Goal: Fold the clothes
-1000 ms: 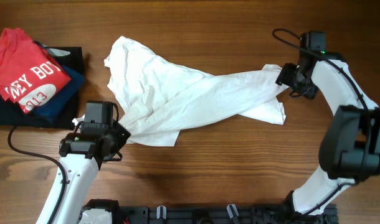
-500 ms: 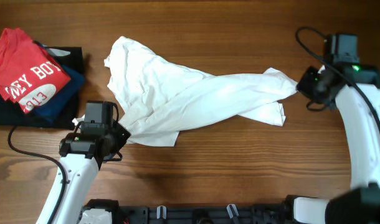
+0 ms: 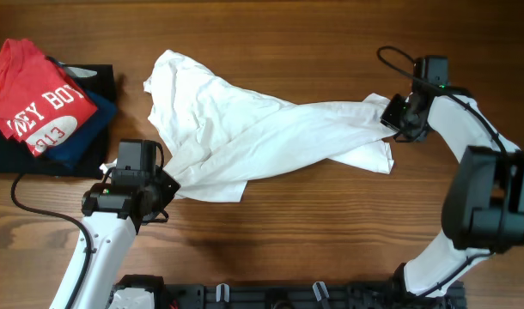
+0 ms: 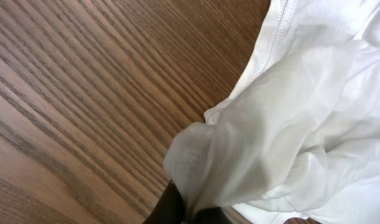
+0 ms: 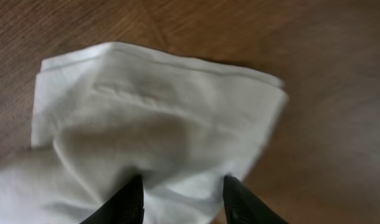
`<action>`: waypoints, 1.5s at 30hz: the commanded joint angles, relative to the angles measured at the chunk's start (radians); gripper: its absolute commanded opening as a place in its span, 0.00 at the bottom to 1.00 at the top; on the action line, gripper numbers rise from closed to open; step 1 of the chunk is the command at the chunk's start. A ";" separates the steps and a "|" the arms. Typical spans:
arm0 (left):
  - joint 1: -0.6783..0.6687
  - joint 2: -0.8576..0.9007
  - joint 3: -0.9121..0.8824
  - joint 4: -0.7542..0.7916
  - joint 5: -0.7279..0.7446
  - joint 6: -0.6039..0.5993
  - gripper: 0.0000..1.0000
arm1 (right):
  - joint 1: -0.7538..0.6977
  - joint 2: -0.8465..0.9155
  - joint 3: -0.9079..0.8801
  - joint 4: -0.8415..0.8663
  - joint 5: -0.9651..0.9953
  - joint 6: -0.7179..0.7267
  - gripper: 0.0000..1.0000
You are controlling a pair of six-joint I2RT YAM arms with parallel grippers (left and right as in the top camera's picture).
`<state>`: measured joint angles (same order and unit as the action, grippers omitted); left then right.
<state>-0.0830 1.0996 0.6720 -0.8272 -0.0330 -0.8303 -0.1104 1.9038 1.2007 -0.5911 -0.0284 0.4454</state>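
The clothes, a white T-shirt, lie twisted and crumpled across the middle of the wooden table; no print shows. My left gripper is shut on a bunched fold at the shirt's lower left edge, and in the left wrist view the cloth rises out of the dark pinched tips of that gripper. My right gripper is at the shirt's right end. In the right wrist view the right gripper has its fingers apart, straddling a fold of the white cloth without pinching it.
At the far left a red shirt with white lettering lies on folded navy and black garments. Bare wood runs along the front of the table, and the arm bases stand at the front edge.
My right arm swung out to the right, away from the shirt, then came back to its right end with fingers apart. The left gripper and its hold are unchanged.
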 commanded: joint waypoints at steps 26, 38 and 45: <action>0.006 0.001 -0.003 0.008 -0.022 0.016 0.04 | -0.050 -0.344 0.056 -0.851 -0.132 -0.285 0.05; 0.006 0.001 -0.003 0.022 -0.021 0.016 0.04 | -0.050 -0.086 0.054 -0.935 -0.007 -0.180 0.04; 0.006 0.001 -0.003 0.010 -0.021 0.016 0.04 | -0.203 -0.068 0.056 -0.825 0.369 0.192 0.04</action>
<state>-0.0830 1.0996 0.6720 -0.8124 -0.0330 -0.8272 -0.2325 1.8275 1.2537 -1.4231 0.1143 0.4442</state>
